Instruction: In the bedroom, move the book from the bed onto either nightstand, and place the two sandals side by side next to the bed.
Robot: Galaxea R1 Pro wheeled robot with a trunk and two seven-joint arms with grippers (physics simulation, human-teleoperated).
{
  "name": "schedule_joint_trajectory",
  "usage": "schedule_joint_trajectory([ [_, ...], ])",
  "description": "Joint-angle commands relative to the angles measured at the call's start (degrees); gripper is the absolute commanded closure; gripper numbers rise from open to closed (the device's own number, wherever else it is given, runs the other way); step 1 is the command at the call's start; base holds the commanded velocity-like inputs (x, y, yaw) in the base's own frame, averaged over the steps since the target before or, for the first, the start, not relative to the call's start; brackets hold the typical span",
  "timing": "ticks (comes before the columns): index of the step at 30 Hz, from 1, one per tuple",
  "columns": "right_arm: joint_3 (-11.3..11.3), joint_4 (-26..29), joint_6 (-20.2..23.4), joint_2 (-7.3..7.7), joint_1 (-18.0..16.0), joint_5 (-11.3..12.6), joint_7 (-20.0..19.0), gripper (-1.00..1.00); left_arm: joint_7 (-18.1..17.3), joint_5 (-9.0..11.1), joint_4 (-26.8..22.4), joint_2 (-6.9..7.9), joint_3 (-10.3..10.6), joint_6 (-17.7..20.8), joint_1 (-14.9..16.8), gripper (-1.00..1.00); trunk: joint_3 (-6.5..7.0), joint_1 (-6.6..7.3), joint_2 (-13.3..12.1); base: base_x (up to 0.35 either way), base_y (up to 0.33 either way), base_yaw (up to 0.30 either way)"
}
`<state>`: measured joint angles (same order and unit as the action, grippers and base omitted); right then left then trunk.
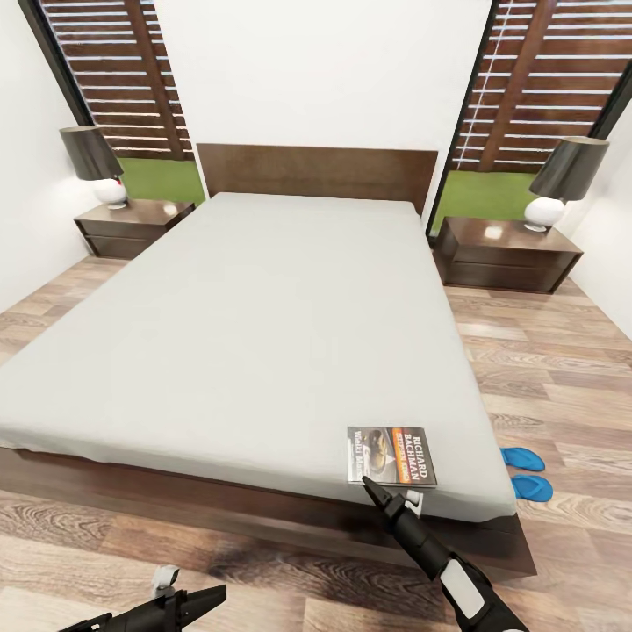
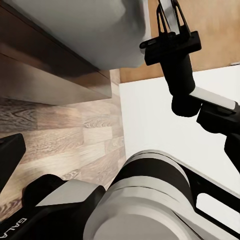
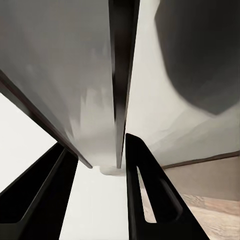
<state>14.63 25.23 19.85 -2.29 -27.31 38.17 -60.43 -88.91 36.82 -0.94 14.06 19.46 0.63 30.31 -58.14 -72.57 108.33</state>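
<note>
The book (image 1: 391, 456), dark with an orange band and "Richard Bachman" lettering, is held above the light-grey bed (image 1: 254, 333) near its front right corner. My right gripper (image 1: 369, 484) is at the book's near edge, raised above the mattress. In the right wrist view this gripper (image 3: 95, 145) is closed on the book, which runs ahead between its fingers. The left wrist view shows the right gripper (image 2: 169, 17) holding the book clear of the mattress. The two sandals (image 1: 523, 458) (image 1: 532, 488), bright blue, lie on the floor right of the bed. A nightstand (image 1: 132, 225) (image 1: 506, 254) stands at each side of the headboard. My left gripper (image 1: 213, 595) hangs low over the floor in front of the bed.
Each nightstand carries a lamp (image 1: 95, 163) (image 1: 563, 179) with a dark shade. The dark wood bed frame (image 1: 263, 513) juts out below the mattress. Wood-plank floor (image 1: 553, 369) runs along the bed's right side to the right nightstand. Slatted windows flank the headboard.
</note>
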Motion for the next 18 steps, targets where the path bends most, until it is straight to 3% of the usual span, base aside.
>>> schedule_joint_trajectory([
  [1, 0.2, 0.0, 0.6, -0.04, 0.0, 0.2, -0.1, 1.00, -0.1, 0.4, 0.0, 0.01, 0.5, 0.1, 0.0, -1.00, -0.04, 0.01, 0.0, 0.000, 0.000, 0.000],
  [18, 0.2, 0.0, 0.6, -0.01, 0.0, 0.2, -0.1, 1.00, -0.1, 0.4, 0.0, 0.00, 0.5, 0.1, 0.0, -1.00, 2.83, 3.52, -6.4, 0.000, 0.000, 0.000],
])
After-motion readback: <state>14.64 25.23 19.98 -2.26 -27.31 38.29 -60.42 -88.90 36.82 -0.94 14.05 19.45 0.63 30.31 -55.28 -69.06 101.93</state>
